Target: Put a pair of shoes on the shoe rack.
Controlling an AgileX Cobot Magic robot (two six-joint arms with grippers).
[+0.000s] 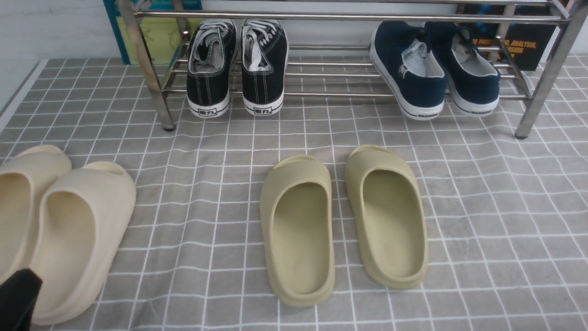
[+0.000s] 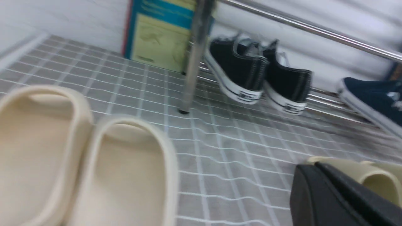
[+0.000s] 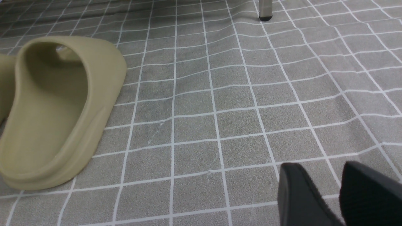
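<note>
Two black canvas sneakers, the pair of shoes, sit side by side on the lower bars of the shoe rack, at about 11 o'clock in the front view, heels toward the camera and hanging just past the front bar, toes pointing to 12 o'clock. The left wrist view shows the same pair just beside the rack's slanted front leg. At 1 o'clock on the same shelf rest the navy slip-on sneakers, well apart from the black pair. A blue-and-yellow book leans behind the rack at the left end.

On the grey checked table, the olive foam slides lie at centre, and the beige foam slides lie at 8 o'clock.

Only a dark tip of the left tool shows at 7 o'clock, over the heel of a beige slide; whether it is spread or pressed together I cannot tell. The right tool hangs over bare cloth with its two dark fingers apart, pinching nothing, the nearer olive slide off to one side.
</note>
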